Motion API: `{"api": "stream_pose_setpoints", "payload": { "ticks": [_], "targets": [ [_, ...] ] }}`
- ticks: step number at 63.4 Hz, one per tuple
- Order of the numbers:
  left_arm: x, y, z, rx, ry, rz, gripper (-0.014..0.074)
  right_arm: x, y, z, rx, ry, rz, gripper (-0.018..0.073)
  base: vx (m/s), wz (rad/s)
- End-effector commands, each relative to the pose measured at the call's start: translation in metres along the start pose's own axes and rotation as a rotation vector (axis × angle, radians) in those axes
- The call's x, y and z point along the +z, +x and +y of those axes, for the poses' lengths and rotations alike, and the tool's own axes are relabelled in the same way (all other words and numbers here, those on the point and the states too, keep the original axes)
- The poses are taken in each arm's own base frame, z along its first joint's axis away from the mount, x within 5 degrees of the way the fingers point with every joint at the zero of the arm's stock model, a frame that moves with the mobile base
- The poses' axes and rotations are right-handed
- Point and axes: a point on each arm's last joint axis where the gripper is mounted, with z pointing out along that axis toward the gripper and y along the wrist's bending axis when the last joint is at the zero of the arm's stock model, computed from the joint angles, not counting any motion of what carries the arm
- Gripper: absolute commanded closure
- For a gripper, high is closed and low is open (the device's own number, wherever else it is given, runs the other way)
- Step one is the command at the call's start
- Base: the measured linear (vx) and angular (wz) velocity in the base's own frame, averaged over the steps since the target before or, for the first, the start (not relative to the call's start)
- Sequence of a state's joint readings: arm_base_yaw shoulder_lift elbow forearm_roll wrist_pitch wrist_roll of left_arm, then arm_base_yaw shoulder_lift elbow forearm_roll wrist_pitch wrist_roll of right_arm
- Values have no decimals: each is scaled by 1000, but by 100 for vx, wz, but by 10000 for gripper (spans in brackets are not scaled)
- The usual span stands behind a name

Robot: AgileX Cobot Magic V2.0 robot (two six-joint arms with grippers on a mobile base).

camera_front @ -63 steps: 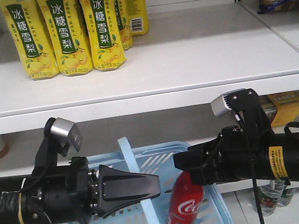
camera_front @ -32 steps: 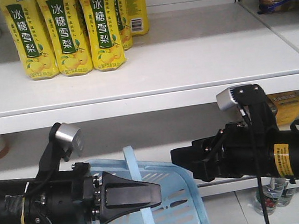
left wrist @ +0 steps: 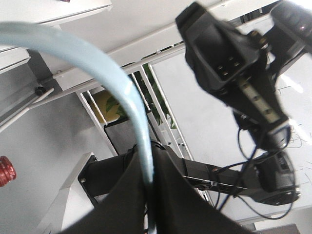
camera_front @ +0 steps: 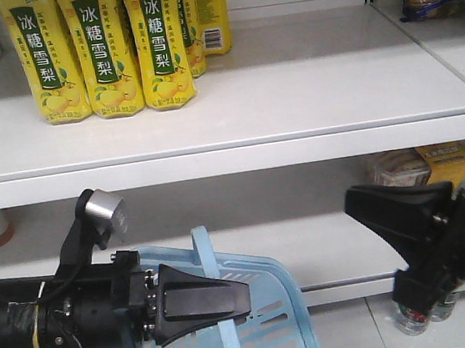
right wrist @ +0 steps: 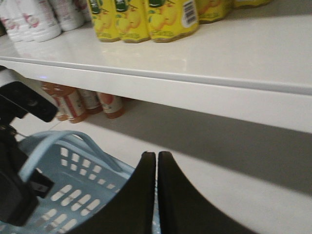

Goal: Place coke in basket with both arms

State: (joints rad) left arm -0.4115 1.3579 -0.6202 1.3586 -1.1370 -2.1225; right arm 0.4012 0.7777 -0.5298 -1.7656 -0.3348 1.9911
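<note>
The step in hand looks like carrying the basket while the other arm draws clear, and doing it well means a firm, level hold so the load cannot slide or the hoop swing, with the free arm kept off the rim. The left pincer is closed down on the hoop handle, which in the left wrist view curves down between the jaws; the basket hangs below it, tilted, in front of the white shelf. The right pincer has its jaws pressed together with nothing between them, and it stands apart, to the right of the basket. The coke shows in none of the views, so whether it lies inside the basket I cannot tell
</note>
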Motion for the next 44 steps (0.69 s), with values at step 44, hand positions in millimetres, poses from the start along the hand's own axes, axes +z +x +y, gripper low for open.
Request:
{"api": "stream_pose_setpoints", "payload": {
  "ticks": [44],
  "targets": [
    [-5, 1, -38, 31, 284, 32, 603, -48, 78, -33, -59, 330, -104, 564, 0, 0]
  ]
}}
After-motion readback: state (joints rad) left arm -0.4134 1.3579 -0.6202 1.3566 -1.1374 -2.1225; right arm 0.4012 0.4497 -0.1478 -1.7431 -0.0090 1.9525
